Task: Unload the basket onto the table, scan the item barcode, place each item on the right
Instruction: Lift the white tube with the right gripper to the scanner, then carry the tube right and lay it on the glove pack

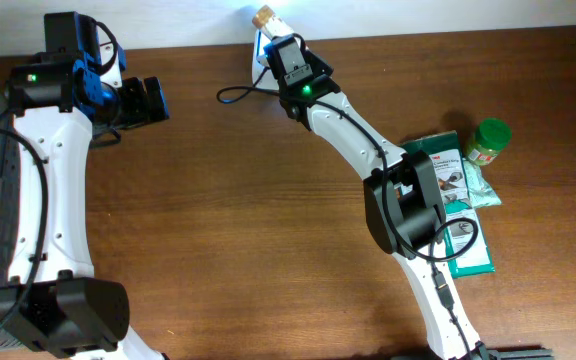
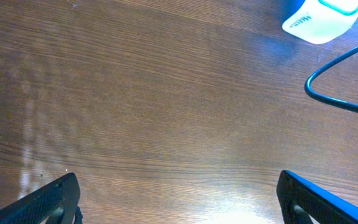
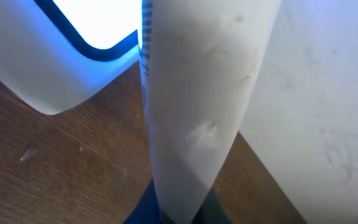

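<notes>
A white tube [image 1: 273, 24] with a tan cap is held at the far edge of the wooden table [image 1: 238, 220], a little right of centre. The right gripper [image 1: 280, 38] is clamped shut on it. In the right wrist view the tube [image 3: 197, 93] fills the middle of the frame, rising upright. Just to its left sits a white barcode scanner [image 3: 55, 68] with a bright window rimmed in blue light. Whether the two touch, I cannot tell.

The right arm's black cable [image 1: 236, 95] loops in the air near them. On the far left, well apart, the left gripper [image 1: 151, 100] hangs over bare wood with its fingers [image 2: 48, 199] spread wide and nothing between them. Over on the right side lie green printed packets [image 1: 458, 215], with a green-lidded jar [image 1: 488, 140] just beside them.
</notes>
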Available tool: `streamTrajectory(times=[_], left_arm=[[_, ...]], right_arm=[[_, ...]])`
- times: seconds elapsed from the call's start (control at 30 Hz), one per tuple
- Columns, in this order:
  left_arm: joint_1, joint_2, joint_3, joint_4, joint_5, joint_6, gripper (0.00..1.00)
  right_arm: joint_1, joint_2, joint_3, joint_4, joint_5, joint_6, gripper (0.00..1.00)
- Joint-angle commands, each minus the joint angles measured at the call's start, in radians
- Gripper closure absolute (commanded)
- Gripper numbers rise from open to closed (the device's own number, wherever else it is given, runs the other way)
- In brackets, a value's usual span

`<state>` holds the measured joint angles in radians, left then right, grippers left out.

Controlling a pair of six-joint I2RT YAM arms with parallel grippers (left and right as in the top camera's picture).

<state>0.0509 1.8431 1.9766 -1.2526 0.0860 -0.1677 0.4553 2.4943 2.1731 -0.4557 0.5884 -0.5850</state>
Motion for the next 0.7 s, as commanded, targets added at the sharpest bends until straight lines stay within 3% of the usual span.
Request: streamTrajectory(times=[0.0,0.17,0.3,0.5,0.67], left_arm=[[0.004,0.007,0.000,0.001,-0.003,0.005,0.01],[0.004,0.007,0.000,0.001,-0.003,0.005,0.01],[0.004,0.007,0.000,0.001,-0.003,0.005,0.01],[0.004,0.007,0.000,0.001,-0.003,0.005,0.01],[0.004,0.007,0.000,0.001,-0.003,0.005,0.01]], right_arm=[[0.013,-0.019,0.030,0.014,0.055,0.009,0.96],[0.030,-0.066,0.030,0.013,0.051,0.018,0.96],[0.029,-0.158,0.030,-0.064,-0.007,0.105,0.96],[-0.004,-0.386,0.030,-0.329,-0.247,0.393,0.96],[-0.087,-0.574,0.030,-0.677,-0.505,0.607,0.96]])
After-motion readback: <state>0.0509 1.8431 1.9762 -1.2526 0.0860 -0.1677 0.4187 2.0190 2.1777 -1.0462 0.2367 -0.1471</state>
